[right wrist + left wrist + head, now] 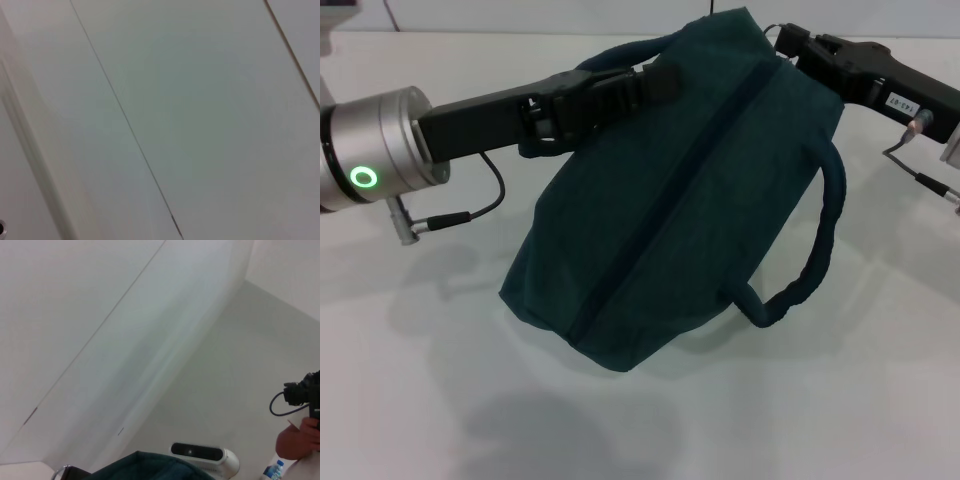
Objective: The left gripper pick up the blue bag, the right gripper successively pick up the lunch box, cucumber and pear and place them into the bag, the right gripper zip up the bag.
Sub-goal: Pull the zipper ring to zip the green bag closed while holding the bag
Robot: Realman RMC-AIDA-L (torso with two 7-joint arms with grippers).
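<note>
In the head view the blue bag (670,210) hangs tilted above the white table (410,390), its zip line closed along the top. My left gripper (645,82) reaches in from the left and is shut on the bag's fabric beside one rolled handle (610,62). The other handle (820,250) hangs loose on the right. My right gripper (788,45) is at the bag's far upper end, shut on the thin ring zip pull (770,32). A bit of the bag's fabric shows in the left wrist view (150,467). The lunch box, cucumber and pear are out of view.
The left wrist view shows a white camera unit (202,455), a person's hand (300,440) and a bottle cap (274,471) beyond the bag. The right wrist view shows only pale wall panels.
</note>
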